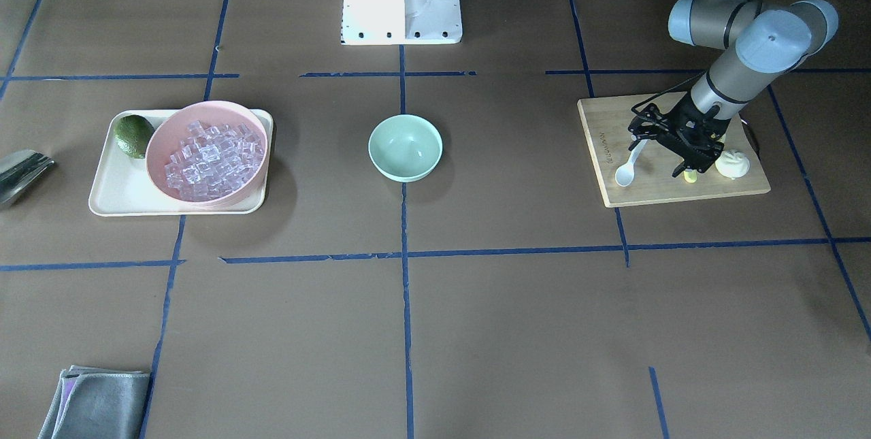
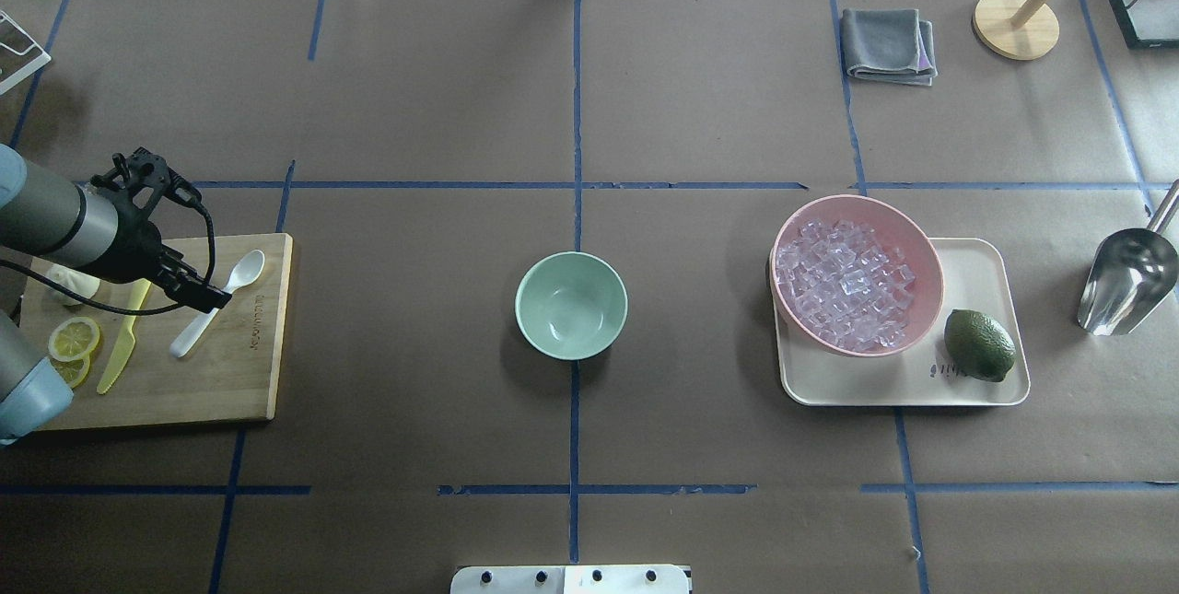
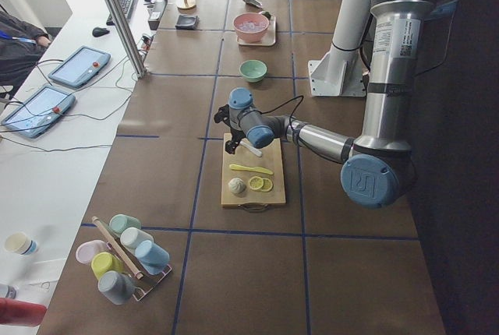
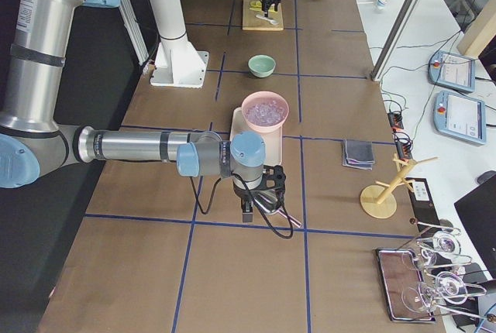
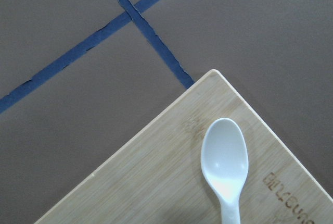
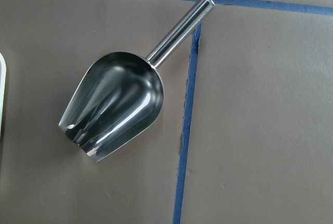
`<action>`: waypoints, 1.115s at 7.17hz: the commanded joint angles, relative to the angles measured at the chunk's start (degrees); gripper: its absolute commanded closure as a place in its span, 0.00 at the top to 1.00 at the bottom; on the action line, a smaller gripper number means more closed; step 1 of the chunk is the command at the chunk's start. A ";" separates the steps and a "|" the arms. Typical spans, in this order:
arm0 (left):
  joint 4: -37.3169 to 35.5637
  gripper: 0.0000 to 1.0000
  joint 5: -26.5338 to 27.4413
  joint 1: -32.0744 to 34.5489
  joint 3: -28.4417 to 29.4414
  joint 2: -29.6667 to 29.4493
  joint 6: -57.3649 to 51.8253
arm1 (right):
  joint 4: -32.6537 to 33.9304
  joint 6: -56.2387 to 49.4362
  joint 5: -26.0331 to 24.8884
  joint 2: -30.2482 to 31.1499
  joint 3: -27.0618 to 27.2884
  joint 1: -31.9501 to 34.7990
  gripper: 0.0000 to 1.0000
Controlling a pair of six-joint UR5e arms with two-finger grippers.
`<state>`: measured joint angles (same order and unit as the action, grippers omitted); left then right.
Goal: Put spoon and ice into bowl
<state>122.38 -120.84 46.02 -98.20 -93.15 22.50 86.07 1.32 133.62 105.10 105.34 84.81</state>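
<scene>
The white spoon lies on a wooden cutting board at the table's left end, scoop toward the bowl; the left wrist view shows that scoop close up. My left gripper hangs over the spoon's handle end, its jaws apart and holding nothing. The mint-green bowl stands alone mid-table with nothing in it. Ice fills a pink bowl on the right. My right gripper hovers over a metal scoop; its jaws are open.
The pink bowl shares a cream tray with an avocado. A yellow knife and lemon slices lie on the board. A grey cloth and a wooden stand sit at the far right.
</scene>
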 commanded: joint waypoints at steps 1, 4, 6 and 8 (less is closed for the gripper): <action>0.05 1.00 2.53 -2.25 -0.24 -0.19 1.92 | -0.02 0.00 -0.03 -0.07 -0.13 0.00 1.00; -0.04 0.68 2.71 -2.86 -0.15 -0.19 1.93 | 0.07 0.00 0.06 0.01 -0.22 0.00 1.00; -0.12 0.40 2.71 -2.95 -0.24 -0.10 1.84 | 0.07 0.00 0.06 0.01 -0.31 0.00 1.00; -0.21 0.00 2.63 -2.95 -0.32 -0.19 1.75 | 0.07 0.00 0.06 -0.07 -0.66 0.00 1.00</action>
<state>122.25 -118.18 43.14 -98.48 -93.32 24.30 86.13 1.32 133.68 105.07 104.85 84.80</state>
